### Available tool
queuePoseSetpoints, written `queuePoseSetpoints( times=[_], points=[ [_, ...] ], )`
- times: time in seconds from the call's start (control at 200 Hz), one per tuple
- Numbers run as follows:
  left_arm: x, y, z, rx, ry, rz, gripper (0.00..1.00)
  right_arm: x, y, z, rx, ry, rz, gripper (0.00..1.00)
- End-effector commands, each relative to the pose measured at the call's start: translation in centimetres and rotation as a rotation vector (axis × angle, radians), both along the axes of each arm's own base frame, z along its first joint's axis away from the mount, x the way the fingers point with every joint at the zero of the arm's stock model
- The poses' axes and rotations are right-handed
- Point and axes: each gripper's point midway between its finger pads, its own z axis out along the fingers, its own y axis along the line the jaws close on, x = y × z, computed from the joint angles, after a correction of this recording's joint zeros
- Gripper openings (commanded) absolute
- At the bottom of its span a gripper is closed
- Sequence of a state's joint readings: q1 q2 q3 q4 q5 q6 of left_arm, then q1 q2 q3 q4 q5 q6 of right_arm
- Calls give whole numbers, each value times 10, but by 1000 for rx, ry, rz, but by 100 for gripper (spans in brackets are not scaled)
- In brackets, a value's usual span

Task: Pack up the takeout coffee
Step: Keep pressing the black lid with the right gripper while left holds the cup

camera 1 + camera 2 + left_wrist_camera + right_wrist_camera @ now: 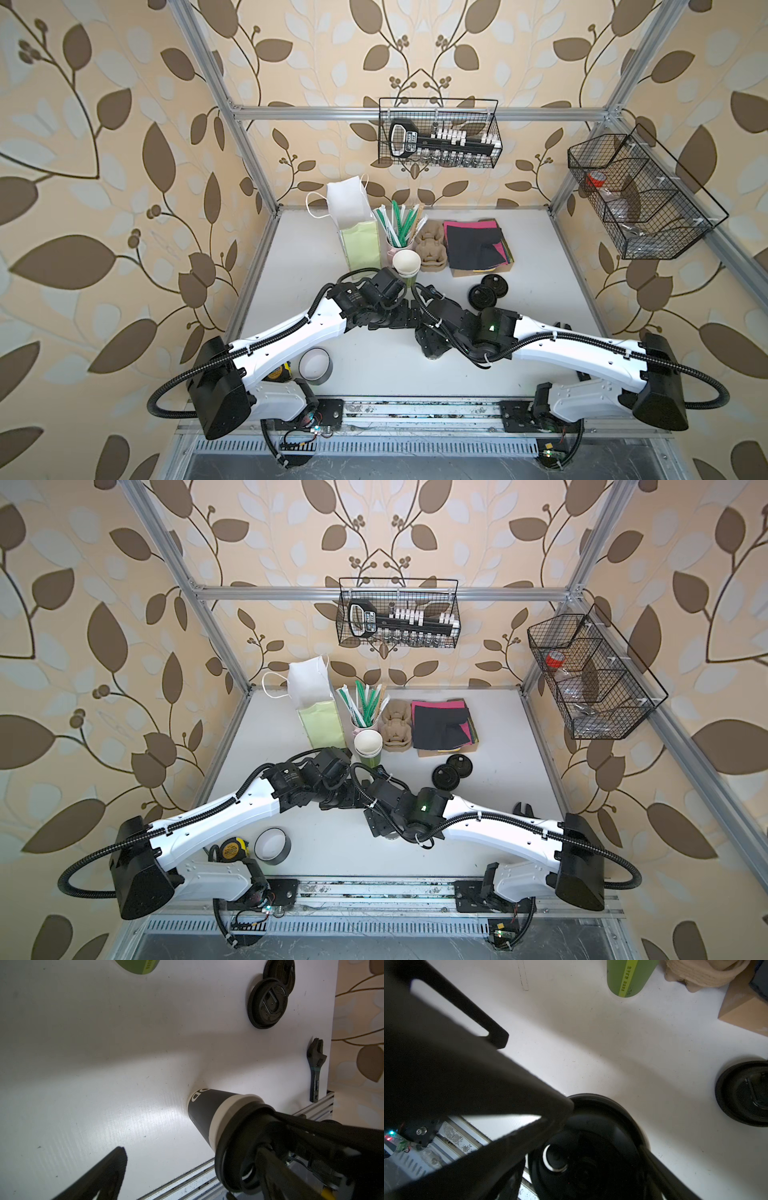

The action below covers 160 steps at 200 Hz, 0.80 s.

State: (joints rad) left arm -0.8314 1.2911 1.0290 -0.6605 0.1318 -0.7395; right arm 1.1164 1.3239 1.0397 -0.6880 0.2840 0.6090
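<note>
Found the takeout coffee (207, 1113) upright on the white table (104, 1064) close to the front rail (187, 1178), about midway between the two arms, dark-sleeved and with the black sip lid (591, 1147) already seated on top. Saw it only in the wrist views; in both top views, hidden under the right wrist.

Caught the right gripper (604, 1126) directly over the cup, fingers (554, 1109) spread wide and set down either side of the lid at its rim. Could not tell whether clamped on that rim or merely bracketing it. Noted the left gripper (401, 319) just beside the cup, fully released and holding nothing, one finger (113, 1167) in sight above bare table.

Judged the step as the pick-up of the lidded cup, with packing itself not yet begun. Spotted likely destinations at the rear — the open paper bag (359, 245) standing back left, and the pulp cup carrier (432, 249) beside the stack of green cups (405, 270).

Reckoned on the next move needing a firm, level hold, better on the cup wall than on the lid alone for fear of popping it off — then a straight lift clear of the left finger and the green stack before any travel rearward
</note>
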Motion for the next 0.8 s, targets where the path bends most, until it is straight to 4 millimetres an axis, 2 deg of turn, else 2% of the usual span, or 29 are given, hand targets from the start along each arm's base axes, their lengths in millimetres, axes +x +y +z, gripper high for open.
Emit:
queuePoseSetpoints(
  times=[0.0,0.125,0.295,0.42,0.795],
  points=[
    [-6,-5,5,-7,25,-19,99,8,7,19,83,-55,-27,84],
    [-4,-11,13,-45,26,-24,99,5,4,15,71,-61,-17,84],
    [-12,-25,13,-102,69,-74,99,5,1,10,59,-61,-16,84],
    [-18,-31,10,-133,98,-110,99,6,1,6,53,-59,-16,84],
    [-29,-31,-13,-103,152,-163,96,10,-2,4,43,-69,-29,84]
  ],
)
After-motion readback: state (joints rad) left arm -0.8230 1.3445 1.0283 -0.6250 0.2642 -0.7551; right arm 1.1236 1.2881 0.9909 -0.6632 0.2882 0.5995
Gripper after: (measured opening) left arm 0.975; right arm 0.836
